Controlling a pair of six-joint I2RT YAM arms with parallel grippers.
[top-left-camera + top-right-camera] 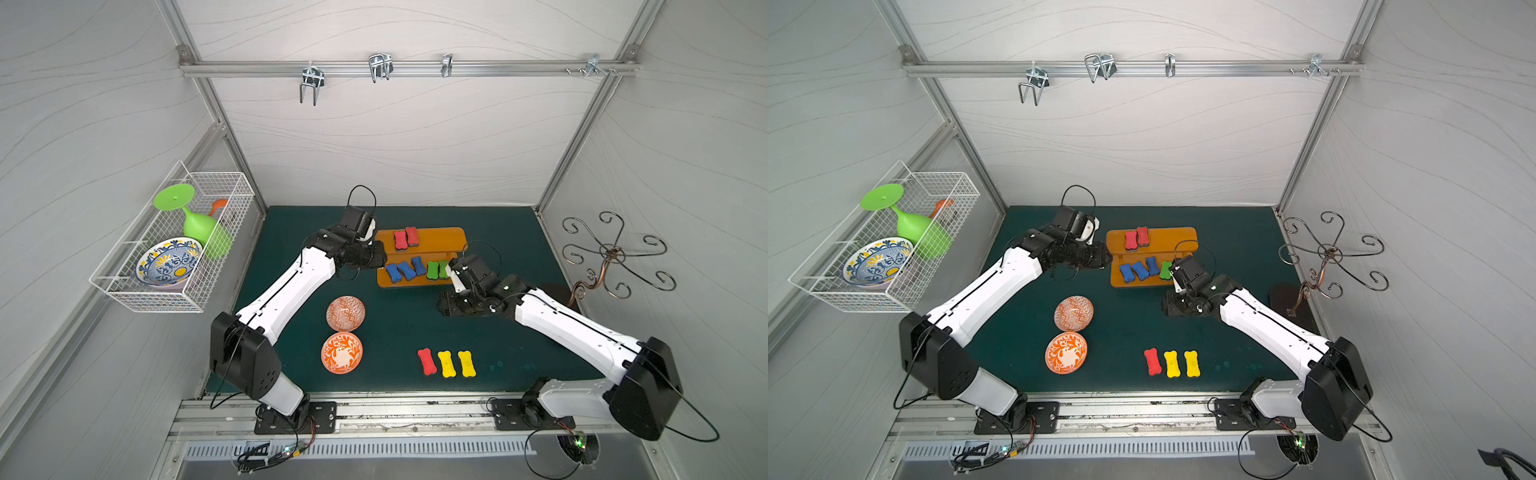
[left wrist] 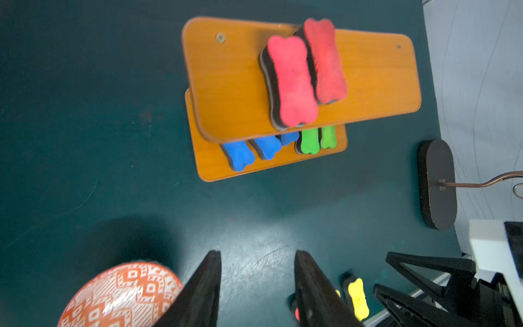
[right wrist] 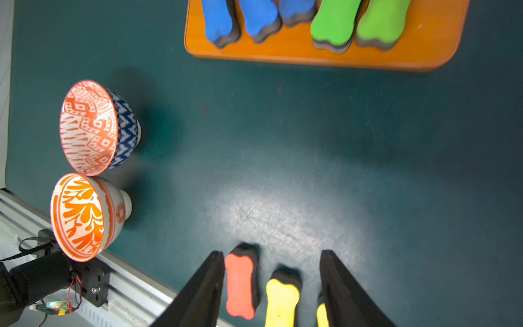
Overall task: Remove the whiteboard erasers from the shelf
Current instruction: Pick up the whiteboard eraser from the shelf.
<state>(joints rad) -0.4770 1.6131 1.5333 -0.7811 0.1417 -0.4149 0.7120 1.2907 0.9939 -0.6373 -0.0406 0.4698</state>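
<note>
The orange shelf stands at the back of the green mat. Two red whiteboard erasers lie on its top board. Three blue erasers and two green ones lie on its lower board. One red eraser and two yellow ones lie on the mat near the front. My left gripper hangs open and empty above the mat by the shelf's left end. My right gripper is open and empty, raised over the mat in front of the shelf's right end.
Two patterned bowls stand on the mat to the left of centre. A white wire basket on the left wall holds a green glass and a bowl. A metal hook stand sits at the right edge.
</note>
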